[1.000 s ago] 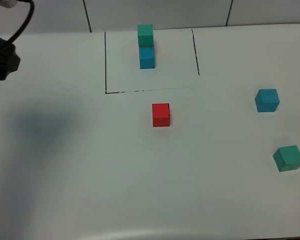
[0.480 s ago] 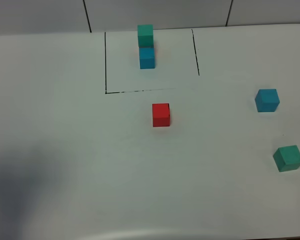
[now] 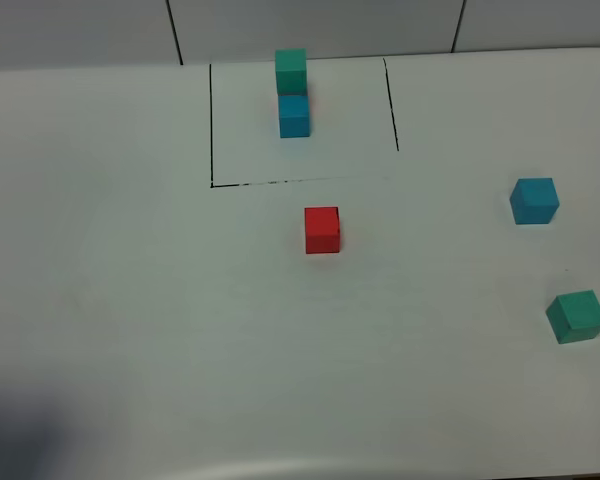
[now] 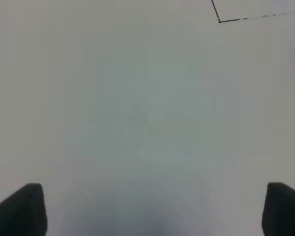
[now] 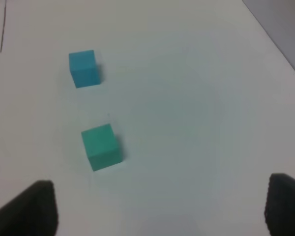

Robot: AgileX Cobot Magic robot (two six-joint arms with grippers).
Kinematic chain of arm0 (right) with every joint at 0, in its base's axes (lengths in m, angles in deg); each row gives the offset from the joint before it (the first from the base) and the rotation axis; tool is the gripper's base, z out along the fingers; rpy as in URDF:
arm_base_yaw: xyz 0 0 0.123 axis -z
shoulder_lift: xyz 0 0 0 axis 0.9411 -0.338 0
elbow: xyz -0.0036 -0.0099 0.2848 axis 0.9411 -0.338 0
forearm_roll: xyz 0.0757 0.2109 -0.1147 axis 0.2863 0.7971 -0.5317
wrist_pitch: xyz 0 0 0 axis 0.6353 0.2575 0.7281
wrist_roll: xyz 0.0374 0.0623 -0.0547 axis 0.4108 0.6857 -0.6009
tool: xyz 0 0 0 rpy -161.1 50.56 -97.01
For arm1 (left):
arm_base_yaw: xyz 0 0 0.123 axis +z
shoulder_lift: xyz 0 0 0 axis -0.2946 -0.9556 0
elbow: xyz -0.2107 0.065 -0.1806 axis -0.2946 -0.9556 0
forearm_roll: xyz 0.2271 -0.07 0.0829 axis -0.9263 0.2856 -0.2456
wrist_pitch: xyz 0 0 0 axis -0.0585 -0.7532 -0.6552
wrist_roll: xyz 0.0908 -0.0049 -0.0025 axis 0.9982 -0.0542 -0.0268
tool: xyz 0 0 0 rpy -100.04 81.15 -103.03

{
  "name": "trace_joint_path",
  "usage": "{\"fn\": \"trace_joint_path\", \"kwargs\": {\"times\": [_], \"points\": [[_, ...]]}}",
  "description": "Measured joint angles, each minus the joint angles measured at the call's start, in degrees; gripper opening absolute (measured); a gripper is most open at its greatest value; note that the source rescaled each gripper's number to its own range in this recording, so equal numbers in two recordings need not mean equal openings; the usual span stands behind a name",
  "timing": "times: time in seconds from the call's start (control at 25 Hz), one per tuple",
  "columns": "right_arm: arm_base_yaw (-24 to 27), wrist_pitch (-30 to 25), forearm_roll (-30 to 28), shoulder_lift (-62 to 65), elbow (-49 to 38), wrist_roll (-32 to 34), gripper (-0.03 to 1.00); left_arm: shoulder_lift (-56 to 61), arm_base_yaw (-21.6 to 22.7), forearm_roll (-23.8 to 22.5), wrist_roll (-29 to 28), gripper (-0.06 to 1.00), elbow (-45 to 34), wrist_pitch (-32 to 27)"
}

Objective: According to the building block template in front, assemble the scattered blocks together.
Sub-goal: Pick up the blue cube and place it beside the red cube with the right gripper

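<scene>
The building block template (image 3: 293,95), a teal-green cube joined to a blue cube, stands at the back inside thin black drawn lines (image 3: 211,125). In front of that box sits the red block (image 3: 322,230). At the right lie the blue block (image 3: 534,200) (image 5: 83,68) and the teal-green block (image 3: 577,316) (image 5: 101,147). Neither arm shows in the exterior high view. My left gripper (image 4: 155,209) hangs open over bare table, with a corner of the drawn lines (image 4: 220,19) ahead. My right gripper (image 5: 160,209) is open too, with the teal-green block just beyond its fingertips (image 5: 39,206).
The white table (image 3: 160,300) ends in a curved front edge at the bottom of the exterior high view. A grey tiled wall (image 3: 320,25) rises behind the drawn box. A faint shadow lies at the front left corner.
A dark arm part with its cable left the upper left of the exterior high view. Its shadow slid down toward the front left corner. No block moved.
</scene>
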Motion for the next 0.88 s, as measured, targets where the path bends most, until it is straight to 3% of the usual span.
{"fn": "trace_joint_path", "kwargs": {"times": [0.32, 0.88], "points": [[0.0, 0.0, 0.0, 0.0, 0.0, 0.0, 0.79, 9.4, 0.0, 4.2, 0.0, 0.86, -2.6, -5.9], [0.0, 0.0, 0.0, 0.0, 0.0, 0.0, 0.79, 18.1, 0.0, 6.7, 1.2, 0.86, -8.3, -5.5]]}}
